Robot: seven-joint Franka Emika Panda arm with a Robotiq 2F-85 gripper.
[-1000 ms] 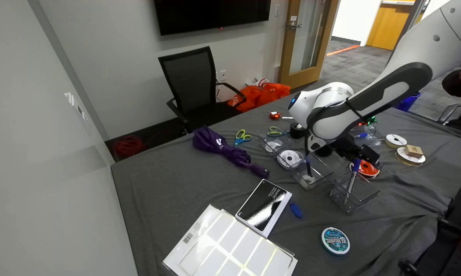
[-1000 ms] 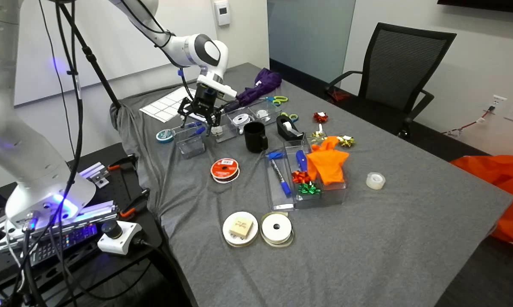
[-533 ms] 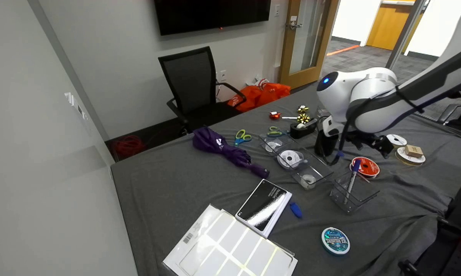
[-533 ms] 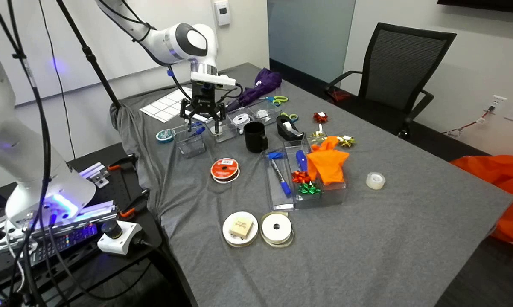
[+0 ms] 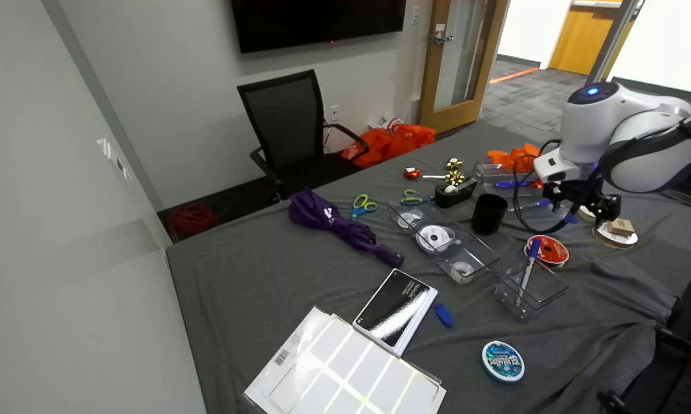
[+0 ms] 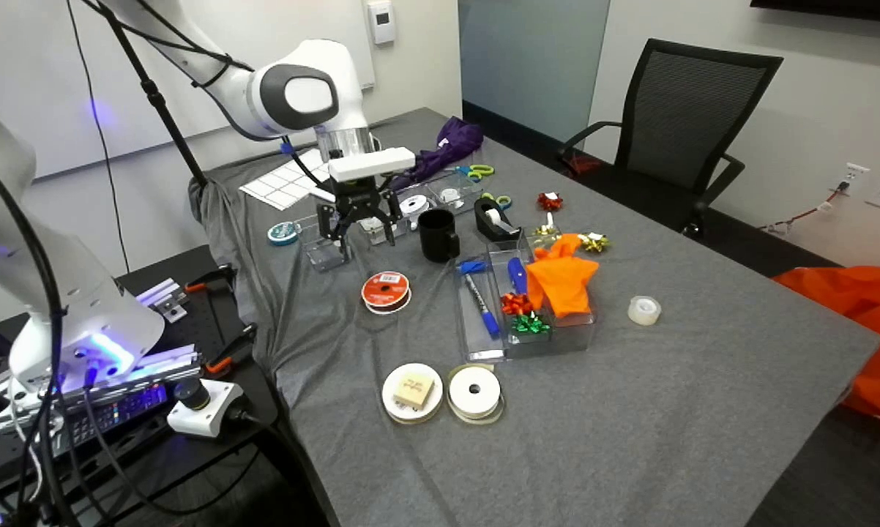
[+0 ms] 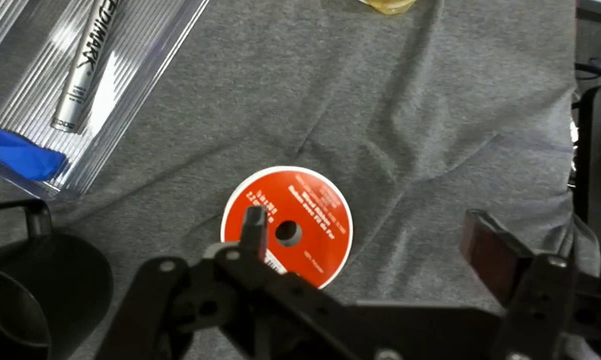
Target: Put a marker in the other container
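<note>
My gripper (image 5: 582, 210) is open and empty. It hovers above the table near the red ribbon spool (image 5: 548, 250), and its fingers stand wide apart in the wrist view (image 7: 368, 225). A silver marker with a blue cap (image 5: 528, 273) leans upright in a small clear container (image 5: 538, 305); in an exterior view the gripper hides it, though part of that container (image 6: 328, 258) shows. Another silver marker (image 6: 482, 304) lies flat in the long compartment of a larger clear container (image 6: 487, 356). That marker (image 7: 84, 70) and the container's side (image 7: 145, 95) also show in the wrist view.
A black mug (image 6: 438, 236) stands between the containers, beside a tape dispenser (image 6: 497, 223). A clear tray (image 5: 478, 244) holds ribbon spools. Two pale spools (image 6: 412, 410) (image 6: 475, 391) lie near the table edge. An orange cloth (image 6: 563, 282) and bows fill the larger container's other compartments.
My open gripper has moved away from the small container, to above the red spool. The marker in the small container has stayed leaning in place.
</note>
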